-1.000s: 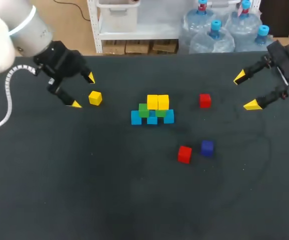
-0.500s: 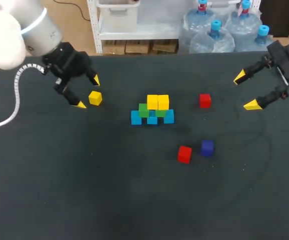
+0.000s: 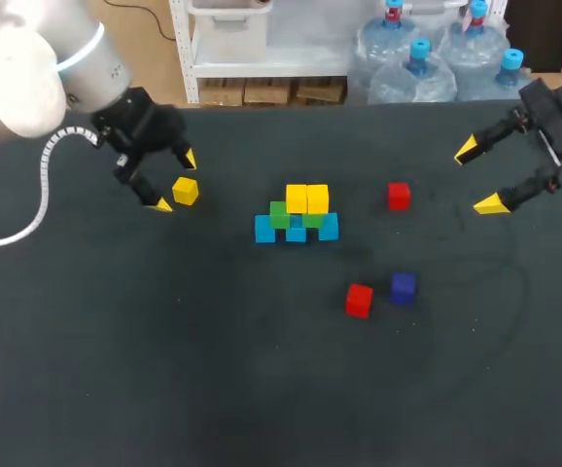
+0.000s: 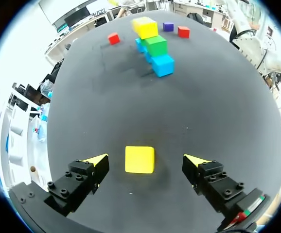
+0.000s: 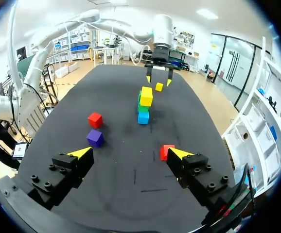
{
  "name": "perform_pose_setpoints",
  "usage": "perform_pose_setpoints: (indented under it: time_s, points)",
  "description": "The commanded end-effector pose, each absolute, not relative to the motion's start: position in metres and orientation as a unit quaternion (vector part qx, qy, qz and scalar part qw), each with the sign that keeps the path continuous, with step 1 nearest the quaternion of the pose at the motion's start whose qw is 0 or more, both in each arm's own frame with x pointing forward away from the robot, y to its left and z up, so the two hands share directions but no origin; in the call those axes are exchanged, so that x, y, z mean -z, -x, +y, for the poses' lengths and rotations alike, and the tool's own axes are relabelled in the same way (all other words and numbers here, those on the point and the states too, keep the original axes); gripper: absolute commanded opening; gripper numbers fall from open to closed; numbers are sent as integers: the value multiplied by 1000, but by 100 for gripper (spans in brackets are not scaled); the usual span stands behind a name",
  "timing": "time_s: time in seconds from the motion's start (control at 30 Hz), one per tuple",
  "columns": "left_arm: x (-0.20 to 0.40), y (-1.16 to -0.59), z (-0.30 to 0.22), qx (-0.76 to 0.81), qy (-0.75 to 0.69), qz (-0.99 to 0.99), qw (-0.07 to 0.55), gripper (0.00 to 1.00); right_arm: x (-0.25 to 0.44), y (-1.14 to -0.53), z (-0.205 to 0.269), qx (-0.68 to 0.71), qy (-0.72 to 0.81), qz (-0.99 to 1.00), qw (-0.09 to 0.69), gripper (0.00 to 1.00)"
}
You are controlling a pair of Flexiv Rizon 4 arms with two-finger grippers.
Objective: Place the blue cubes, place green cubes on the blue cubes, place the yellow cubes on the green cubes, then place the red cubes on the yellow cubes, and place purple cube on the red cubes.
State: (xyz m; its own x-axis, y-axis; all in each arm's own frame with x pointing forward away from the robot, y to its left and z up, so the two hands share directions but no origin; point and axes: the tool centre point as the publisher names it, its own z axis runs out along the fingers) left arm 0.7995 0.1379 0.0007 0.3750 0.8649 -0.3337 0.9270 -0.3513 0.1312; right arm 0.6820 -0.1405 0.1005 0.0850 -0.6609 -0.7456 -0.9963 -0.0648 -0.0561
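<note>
The left tool [image 3: 176, 181] has been brought in around the loose yellow cube [image 3: 185, 191], which is straddled by wide-spread fingers (untouched) on the dark tabletop [image 3: 145, 370]. The blue-green-yellow stack [image 3: 298, 216] is seen nearby; the right tool [image 3: 478, 176] is held wide, well apart.

Matt dark table [image 3: 213, 370]; smooth yellow cube [image 4: 140, 159].

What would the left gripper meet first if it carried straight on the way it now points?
The loose yellow cube: it lies just ahead, in line between the open fingers of the left gripper. Past it probably comes the table, though depth is hard to judge.
</note>
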Motion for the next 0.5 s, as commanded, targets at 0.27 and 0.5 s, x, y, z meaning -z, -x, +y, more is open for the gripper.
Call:
perform_pose_setpoints:
  time_s: [0.27,0.5]
  points:
    - [6,-816,131,113,-820,546,131,100,-100,-682,-140,-281,673,615,299,100]
    - [5,-818,131,113,-819,548,127,100,-100,-682,-140,-281,673,615,299,100]
